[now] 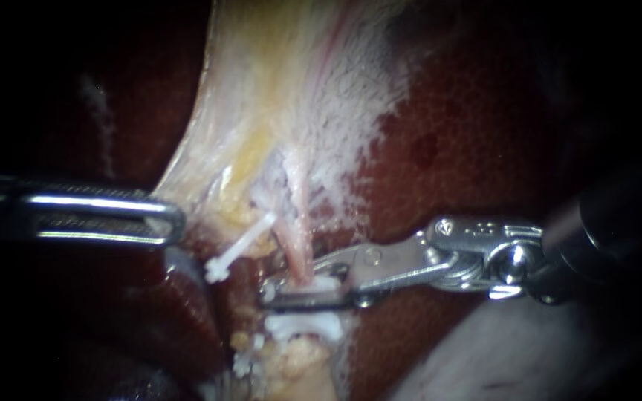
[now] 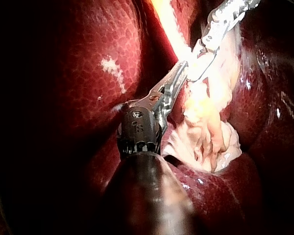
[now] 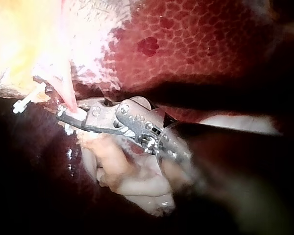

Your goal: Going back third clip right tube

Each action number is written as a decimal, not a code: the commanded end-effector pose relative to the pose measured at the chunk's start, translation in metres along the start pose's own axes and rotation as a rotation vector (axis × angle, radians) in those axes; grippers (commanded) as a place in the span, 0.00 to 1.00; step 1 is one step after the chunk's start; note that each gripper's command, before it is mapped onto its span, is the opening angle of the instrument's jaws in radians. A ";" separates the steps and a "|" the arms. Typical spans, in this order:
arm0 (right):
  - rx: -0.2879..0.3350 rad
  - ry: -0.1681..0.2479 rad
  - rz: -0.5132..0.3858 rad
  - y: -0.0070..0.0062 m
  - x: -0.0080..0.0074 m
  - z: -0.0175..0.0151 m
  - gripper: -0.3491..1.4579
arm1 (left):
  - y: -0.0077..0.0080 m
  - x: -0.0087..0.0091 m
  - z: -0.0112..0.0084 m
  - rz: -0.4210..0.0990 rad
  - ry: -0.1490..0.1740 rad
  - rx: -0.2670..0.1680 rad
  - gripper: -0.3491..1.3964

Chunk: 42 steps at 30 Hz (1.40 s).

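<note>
1. Jaws of the right instrument (image 1: pixel 291 288): closed from two sides on a white clip (image 1: pixel 325 283). The narrow gap between them is filled by that clip.
2. White clip: sits across the right tube (image 1: pixel 299 249), low on its visible length.
3. Right tube: pink and thin. It runs down from the pale yellow gallbladder (image 1: pixel 284 89) and passes between the right instrument's jaws.
4. Lower clip (image 1: pixel 302 324): white, lying crosswise just below the jaws and apart from them.
5. Slanted clip (image 1: pixel 239 249): white and tilted, near the right tube on its left. Neither instrument touches it.
6. Jaws of the left instrument (image 1: pixel 176 223): pressed together, pinching the pale edge of the gallbladder, well left of the right tube.
7. Shafts: the right one enters from the right, over the dark red liver (image 1: pixel 447 148). The left one enters level from the left.
8. Right wrist view: the tube drops straight into the jaw tips, and the slanted clip lies beyond them.
</note>
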 end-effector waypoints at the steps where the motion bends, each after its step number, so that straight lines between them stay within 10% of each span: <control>1: 0.000 0.000 0.000 0.0000 0.0000 0.0001 0.00 | 0.0000 0.0000 0.0000 0.000 0.000 0.001 0.00; 11: 0.000 -0.001 0.015 0.0000 -0.0003 0.0002 0.01 | 0.0000 0.0000 0.0000 0.000 0.000 0.001 0.00; 22: -0.015 0.002 -0.041 0.0015 -0.0012 -0.0001 0.45 | 0.0000 0.0000 0.0000 0.000 0.000 0.001 0.00; 34: -0.138 0.038 -0.190 0.0014 -0.0030 -0.0065 0.49 | 0.0001 0.0000 0.0000 0.000 0.000 0.001 0.00; 42: -0.197 0.046 -0.278 0.0010 -0.0005 -0.0108 0.52 | 0.0006 0.0001 0.0000 0.000 -0.001 -0.001 0.00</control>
